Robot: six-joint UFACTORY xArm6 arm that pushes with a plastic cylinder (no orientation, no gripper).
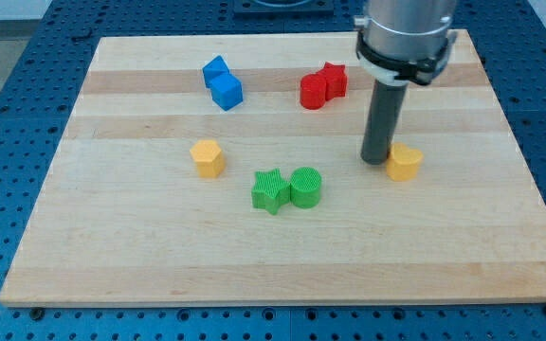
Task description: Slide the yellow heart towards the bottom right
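1. My tip (376, 159) rests on the counter (159, 265) just to the view's left of the yellow heart (405, 163), touching it or very nearly so — I cannot tell which. There is no claw on this arm to open or close, only the dark rod, so nothing is held; the rod can only push.

2. The yellow heart sits just to the view's right of my tip and a shade lower. I judge that placement deliberate: with my tip on the block's upper-left side, a stroke down and to the view's right should carry it towards the bottom right corner.

3. The path beyond the heart holds no other block, so the push should run unobstructed.

4. The other blocks lie away from my tip — a green star (270, 190) touching a green cylinder (305, 187) down to its left, and a yellow block (207, 158), perhaps a hexagon, far to its left.

5. Up and to the left of my tip are two red blocks (322, 86) pressed together, and further left two blue blocks (223, 83); their shapes are hard to make out.
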